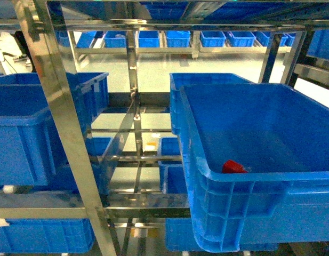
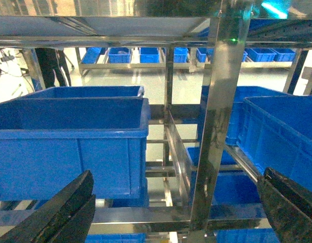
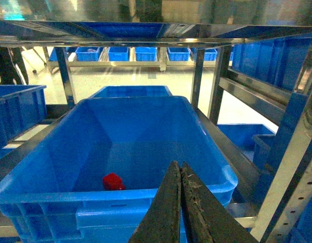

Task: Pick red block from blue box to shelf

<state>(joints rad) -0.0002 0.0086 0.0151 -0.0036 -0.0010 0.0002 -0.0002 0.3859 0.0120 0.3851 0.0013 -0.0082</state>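
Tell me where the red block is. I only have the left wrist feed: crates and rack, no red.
Observer: Head view has the red block inside the blue box on the right side of the shelf, close to the box's front wall.
Operator: Anything else in that box?
Observer: The right wrist view shows nothing else on its floor. The block lies alone, left of centre.
Operator: Right claw state?
Observer: The right claw is shut and holds nothing. It points toward the box's near rim, with the block off to its left.
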